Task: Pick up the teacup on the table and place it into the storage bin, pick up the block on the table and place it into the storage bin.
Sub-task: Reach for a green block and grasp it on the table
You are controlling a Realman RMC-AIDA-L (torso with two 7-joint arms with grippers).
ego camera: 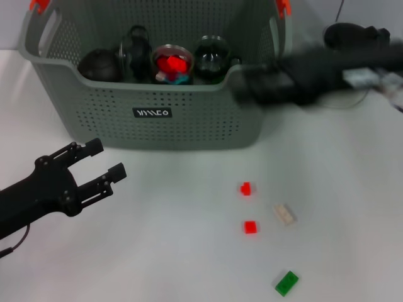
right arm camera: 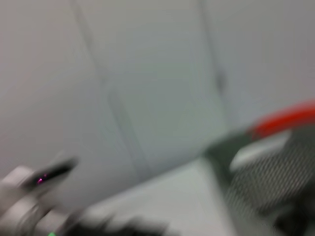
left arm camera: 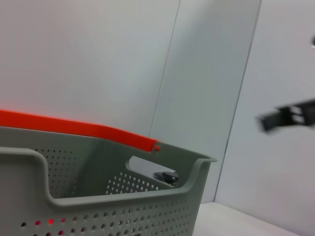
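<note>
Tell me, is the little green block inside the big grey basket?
No, the small green plastic block lies on the white table, well in front of the large grey perforated plastic basket.

Left gripper (ego camera: pixel 101 162) low, jaws apart — right arm (ego camera: pixel 302 75) blurred.

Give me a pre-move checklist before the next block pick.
1. Blocks on table: ok. Upper red block, lower red block, beige block and green block lie apart.
2. Storage bin upright: ok.
3. Room in bin: cannot tell; the teapot and other dark vessels fill the back row.
4. Left hand free: ok, open, empty, low beside the bin.
5. Right hand state: cannot tell, blurred at the bin's right rim.
</note>
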